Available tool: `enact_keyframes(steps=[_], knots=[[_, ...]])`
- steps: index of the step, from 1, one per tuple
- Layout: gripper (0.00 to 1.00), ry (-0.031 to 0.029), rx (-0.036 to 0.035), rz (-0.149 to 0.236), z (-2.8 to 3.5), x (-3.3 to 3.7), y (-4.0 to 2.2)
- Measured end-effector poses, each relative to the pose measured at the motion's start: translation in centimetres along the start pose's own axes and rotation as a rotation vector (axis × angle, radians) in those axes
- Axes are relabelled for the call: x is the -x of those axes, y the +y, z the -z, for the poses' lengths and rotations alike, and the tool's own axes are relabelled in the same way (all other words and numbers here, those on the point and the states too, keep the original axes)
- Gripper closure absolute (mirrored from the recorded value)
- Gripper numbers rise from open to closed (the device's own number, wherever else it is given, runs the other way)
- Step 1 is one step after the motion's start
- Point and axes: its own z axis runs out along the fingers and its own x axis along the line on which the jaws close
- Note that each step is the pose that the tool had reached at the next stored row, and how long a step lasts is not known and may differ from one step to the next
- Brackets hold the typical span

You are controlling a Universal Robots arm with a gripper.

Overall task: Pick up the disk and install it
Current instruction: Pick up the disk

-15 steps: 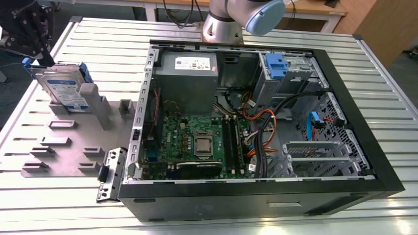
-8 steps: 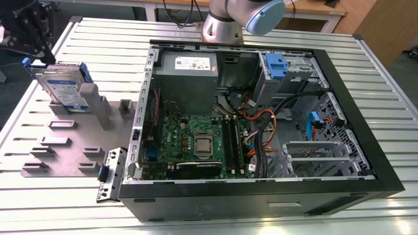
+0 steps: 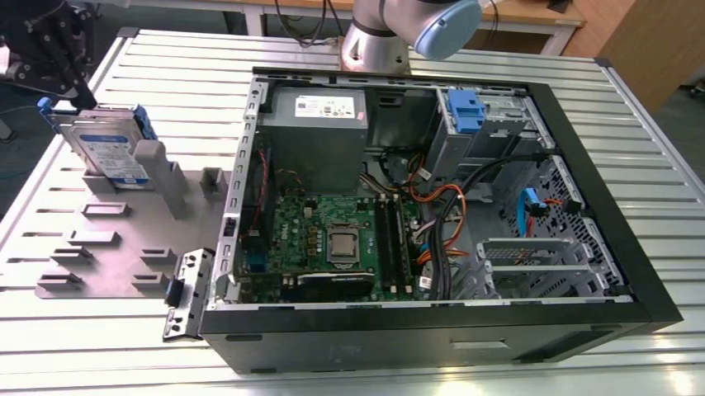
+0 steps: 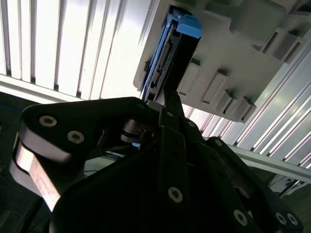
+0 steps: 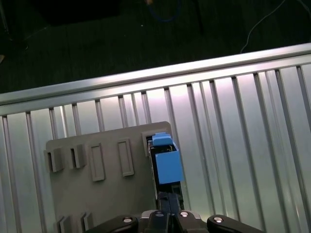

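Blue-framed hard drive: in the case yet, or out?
Out. The silver-grey metal disk in its blue plastic carrier stands on edge in the grey plastic holder, outside the open black computer case.

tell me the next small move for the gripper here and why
Probably opening, so that it can then take hold of the disk. The disk stands on edge in the grey holder, and the gripper sits at its blue-framed upper end. It is shut and does not grip the disk, so I would open it first.
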Motion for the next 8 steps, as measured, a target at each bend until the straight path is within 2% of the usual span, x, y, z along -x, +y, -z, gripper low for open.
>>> enact_keyframes(steps=[8], knots=[[0.89, -0.0003, -0.0002, -0.006, -0.03, 0.07, -0.36]])
